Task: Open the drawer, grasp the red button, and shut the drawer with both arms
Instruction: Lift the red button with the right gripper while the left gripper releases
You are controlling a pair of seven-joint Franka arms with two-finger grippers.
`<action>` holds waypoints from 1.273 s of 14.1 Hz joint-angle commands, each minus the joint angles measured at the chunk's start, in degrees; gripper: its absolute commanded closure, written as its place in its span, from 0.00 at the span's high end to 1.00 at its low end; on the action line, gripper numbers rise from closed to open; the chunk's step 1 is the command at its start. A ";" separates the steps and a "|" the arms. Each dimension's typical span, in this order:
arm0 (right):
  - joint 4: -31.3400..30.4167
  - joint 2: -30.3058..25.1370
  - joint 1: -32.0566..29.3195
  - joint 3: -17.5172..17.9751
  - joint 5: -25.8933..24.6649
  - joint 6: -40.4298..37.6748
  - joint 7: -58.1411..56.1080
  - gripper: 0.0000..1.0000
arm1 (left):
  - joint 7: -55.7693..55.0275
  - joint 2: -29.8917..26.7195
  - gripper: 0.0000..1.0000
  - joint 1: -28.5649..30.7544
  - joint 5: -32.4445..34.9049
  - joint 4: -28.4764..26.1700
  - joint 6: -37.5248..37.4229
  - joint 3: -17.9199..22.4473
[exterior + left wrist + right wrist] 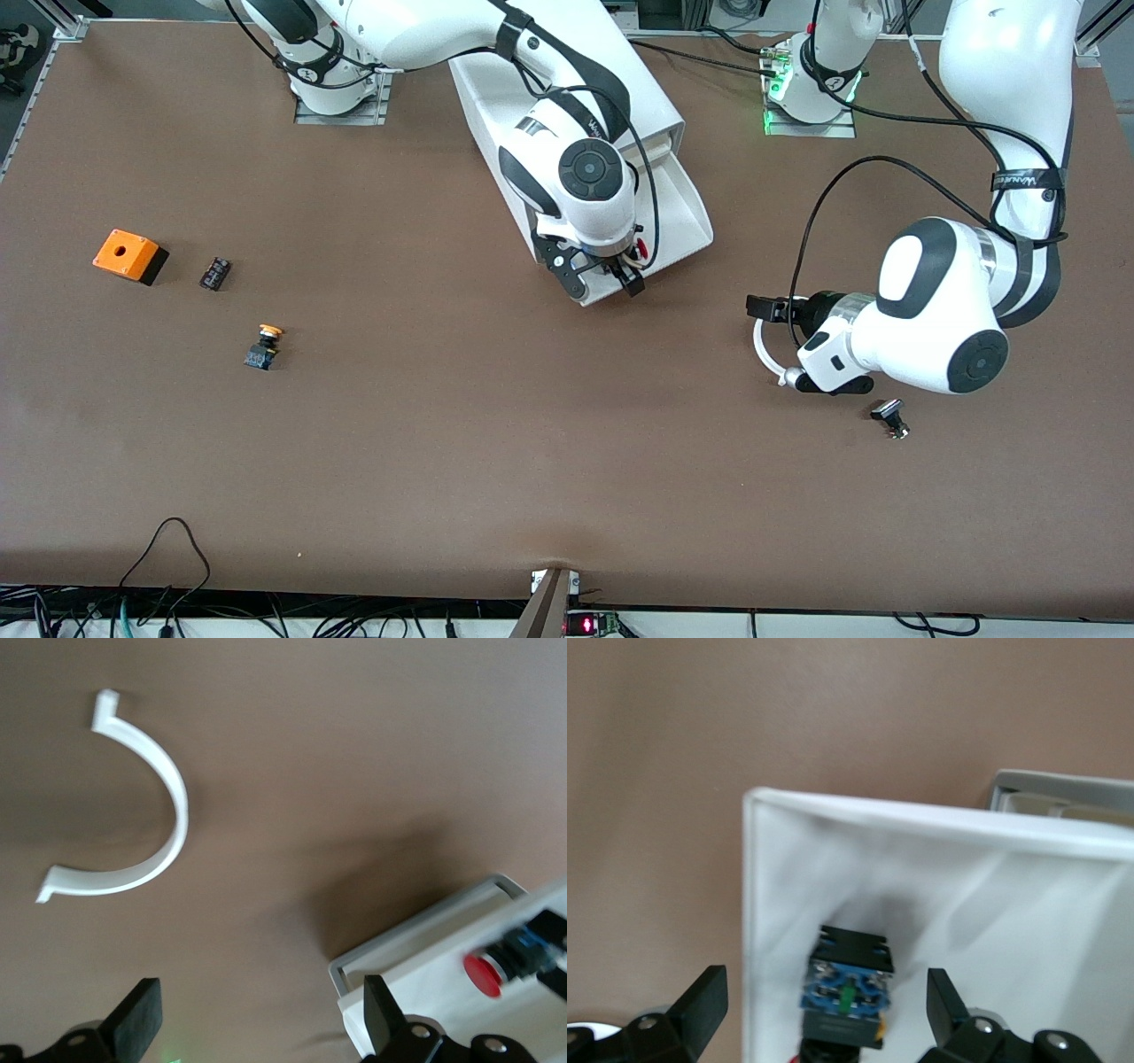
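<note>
Worktop [443,461] brown and wide, with the white cabinet [567,97] at upper centre of the front view and its drawer [687,217] pulled open below it. Right arm's pincer [604,279] hangs over the drawer's front end, fingers apart and empty, straddling the button [846,985] that lies inside the tray near its corner wall. Left arm's pincer [764,307], at centre right of the front view, waits high over bare worktop, fingers spread, by a white curved strip [133,806]. Main risk, as I judge it: one finger coming down on the drawer wall instead of inside it, shoving the tray or tipping the button. A poor squeeze on the round red cap [483,975] could also let it slip.
</note>
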 commanded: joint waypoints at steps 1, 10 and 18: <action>-0.49 0.17 0.65 -0.13 0.70 -0.23 0.88 0.99 | -7.88 -0.57 0.99 -2.77 2.68 0.48 -0.55 0.33; 0.82 -0.62 0.65 0.13 0.71 -3.30 0.26 0.22 | -20.74 0.39 0.99 -6.20 6.63 0.39 -0.47 0.59; 3.29 -4.66 -1.18 0.40 0.00 -9.02 -9.46 0.00 | -21.00 2.41 0.99 -5.67 6.46 0.74 -0.20 1.30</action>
